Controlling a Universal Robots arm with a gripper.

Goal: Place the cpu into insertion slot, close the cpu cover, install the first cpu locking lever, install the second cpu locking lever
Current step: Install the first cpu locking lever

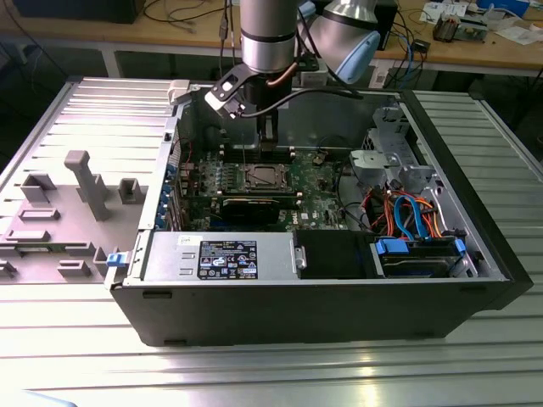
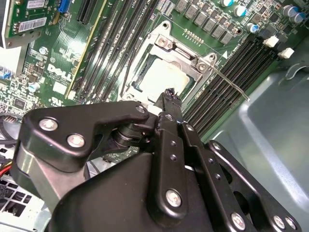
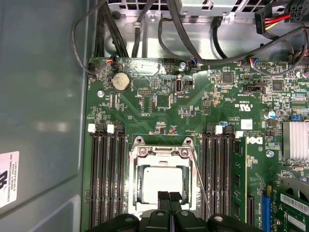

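Cpu (image 1: pixel 260 176) seated in slot (image 3: pixel 131 174), cover (image 3: pixel 161 153) looks down, centre of exterior view; one lever (image 3: pixel 200 179) looks unlatched. Gripper (image 3: pixel 169 195) pinched together, empty, just above cpu.

The cpu (image 3: pixel 161 180) lies in the slot (image 3: pixel 137 141), the cover (image 3: pixel 188 179) framing it, with memory slots (image 3: pixel 106 179) on either side. The gripper (image 3: pixel 169 197) hangs just over it. In the exterior view, the card (image 1: pixel 250 209) lies before the slot and the power supply (image 1: pixel 216 257) nearer still.
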